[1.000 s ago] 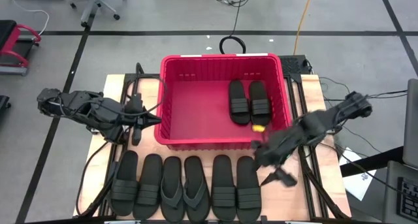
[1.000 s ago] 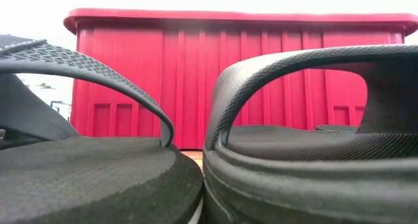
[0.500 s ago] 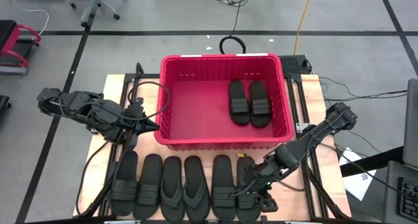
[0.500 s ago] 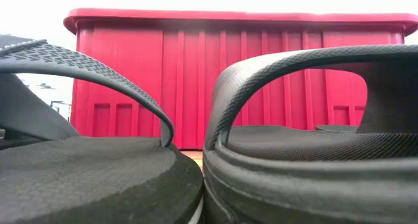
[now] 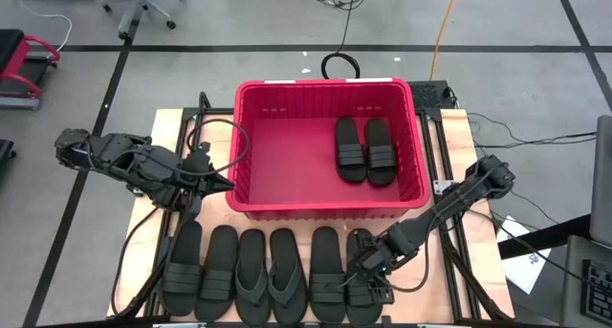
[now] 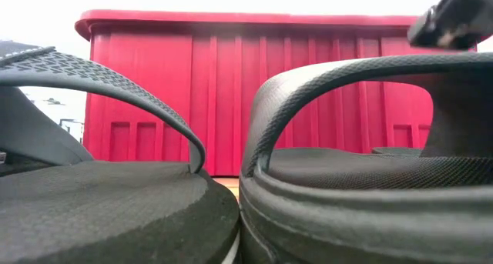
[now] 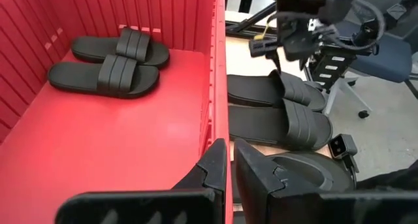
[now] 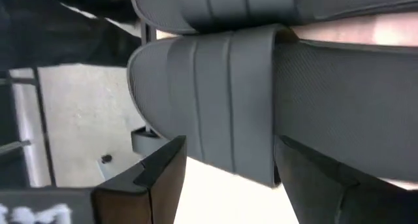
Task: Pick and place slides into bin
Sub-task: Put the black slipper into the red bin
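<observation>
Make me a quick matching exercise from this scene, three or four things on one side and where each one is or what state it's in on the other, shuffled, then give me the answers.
Things:
1. left gripper
2. right gripper
3. pair of ribbed-strap slides
4. two thong flip-flops

Place or state:
A. inside the red bin
B. open, down over the rightmost slide in the table row
C. in the middle of the table row
D. shut, beside the bin's left wall

Pairs: 1-D, 2-B, 3-A, 4-C
</observation>
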